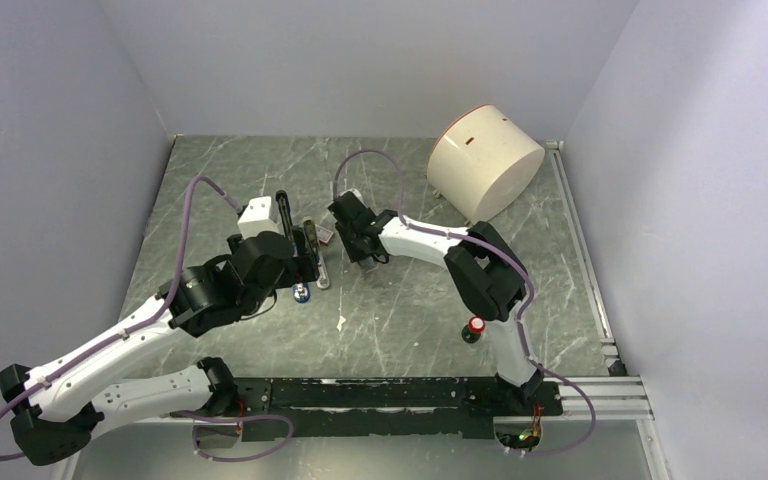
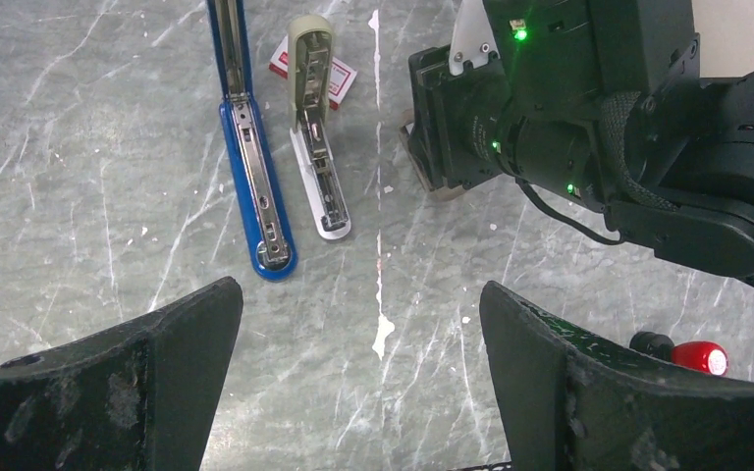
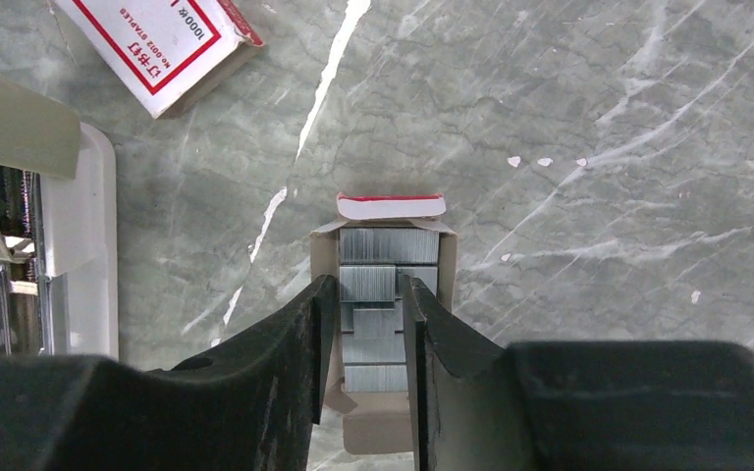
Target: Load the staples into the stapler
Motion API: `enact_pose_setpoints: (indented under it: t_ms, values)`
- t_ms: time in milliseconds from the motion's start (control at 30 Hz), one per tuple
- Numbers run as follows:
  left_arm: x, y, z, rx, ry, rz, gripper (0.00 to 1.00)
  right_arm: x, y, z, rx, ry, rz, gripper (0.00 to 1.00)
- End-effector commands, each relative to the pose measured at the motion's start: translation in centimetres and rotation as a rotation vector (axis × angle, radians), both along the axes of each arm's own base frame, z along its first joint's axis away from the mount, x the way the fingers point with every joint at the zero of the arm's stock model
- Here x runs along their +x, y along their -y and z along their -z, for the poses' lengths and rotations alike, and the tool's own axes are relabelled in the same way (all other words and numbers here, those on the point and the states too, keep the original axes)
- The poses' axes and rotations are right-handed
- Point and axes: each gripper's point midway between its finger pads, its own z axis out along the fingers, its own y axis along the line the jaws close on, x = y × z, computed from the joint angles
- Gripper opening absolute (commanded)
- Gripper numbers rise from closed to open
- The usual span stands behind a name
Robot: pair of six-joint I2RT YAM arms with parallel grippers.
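The right gripper [image 3: 368,287] is open around one strip of the staples [image 3: 389,245] inside their box [image 3: 391,206]; a skewed lift may snap the strip. The left gripper [image 2: 358,294] hangs spread wide near the stapler [image 2: 255,186], which lies opened on the table, unheld, and may slide during insertion.

I see a grey-green marbled tabletop [image 1: 400,320] flecked with white chips. 2 staplers lie opened out side by side on it: a blue stapler [image 2: 252,167] and a beige-and-white stapler [image 2: 316,147], with a red-and-white staple box [image 3: 152,44] just beside the latter's far end. Near them sits an open cardboard tray [image 3: 448,255] of grey staple strips [image 3: 388,245]. A cream cylindrical tub [image 1: 484,162] lies tipped at far right; a red-capped black knob [image 1: 476,327] stands nearer me.
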Motion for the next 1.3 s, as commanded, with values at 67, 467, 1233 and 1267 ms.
enact_pose_setpoints:
  t_ms: [67,467,1233,1267]
  values:
    - [0.1,-0.1,0.1,0.002,0.004,-0.01,0.95,1.0,-0.5,-0.2,0.005,0.033,0.023,0.38]
    - [0.1,0.0,0.3,0.005,0.0,-0.009,0.95,1.1,-0.8,0.0,0.011,0.022,0.019,0.29]
    - [0.0,-0.1,0.0,-0.004,0.008,-0.009,0.95,-2.6,0.8,-2.9,0.073,-0.011,-0.025,0.27]
    - [0.0,-0.1,0.0,-0.005,0.008,-0.01,0.95,-3.0,1.0,-2.7,0.073,-0.02,-0.028,0.27]
